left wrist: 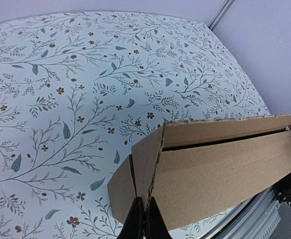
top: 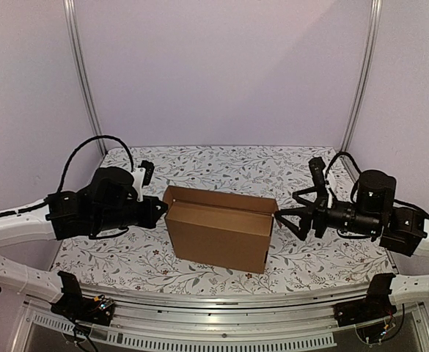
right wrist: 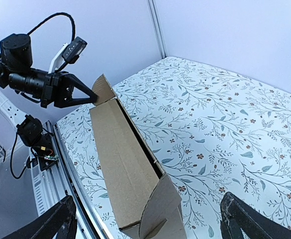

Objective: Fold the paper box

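Note:
The paper box is plain brown cardboard, standing on its long side in the middle of the table, with a narrow slit open along its top. My left gripper is at the box's left end. In the left wrist view its fingers are pinched shut on the end flap's edge of the box. My right gripper hangs open at the right end. In the right wrist view the end flap of the box sits between the wide-spread fingers of the gripper, and neither finger touches it.
A floral tablecloth covers the table. Lilac walls with metal poles close off the back and sides. A metal rail runs along the near edge by the arm bases. The left arm shows in the right wrist view.

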{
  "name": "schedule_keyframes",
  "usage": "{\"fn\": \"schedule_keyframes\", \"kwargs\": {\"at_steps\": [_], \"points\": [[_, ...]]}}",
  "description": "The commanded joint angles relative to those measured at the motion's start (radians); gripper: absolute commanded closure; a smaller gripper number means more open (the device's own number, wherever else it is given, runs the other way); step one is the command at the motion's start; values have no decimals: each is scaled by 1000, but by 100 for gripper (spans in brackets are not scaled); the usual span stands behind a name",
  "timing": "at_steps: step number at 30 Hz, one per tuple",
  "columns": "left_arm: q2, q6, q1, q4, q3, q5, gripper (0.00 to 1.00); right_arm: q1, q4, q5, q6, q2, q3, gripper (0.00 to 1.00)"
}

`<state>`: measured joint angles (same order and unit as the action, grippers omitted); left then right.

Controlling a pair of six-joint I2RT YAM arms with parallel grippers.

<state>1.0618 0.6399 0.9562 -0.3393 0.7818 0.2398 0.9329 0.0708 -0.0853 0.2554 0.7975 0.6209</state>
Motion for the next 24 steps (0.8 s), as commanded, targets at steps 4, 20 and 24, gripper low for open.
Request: {"fn": "schedule_keyframes", "kwargs": {"at_steps": [4, 20, 24], "points": [[69, 107, 55, -182, -27, 47, 100, 7, 310, 168, 126, 6, 150, 4], [102, 212, 135, -212, -4, 140, 100, 82, 507, 331, 208, 186, 309, 53], [111, 221, 147, -218, 3, 153, 100, 101, 518, 356, 211, 229, 326, 58]]}}
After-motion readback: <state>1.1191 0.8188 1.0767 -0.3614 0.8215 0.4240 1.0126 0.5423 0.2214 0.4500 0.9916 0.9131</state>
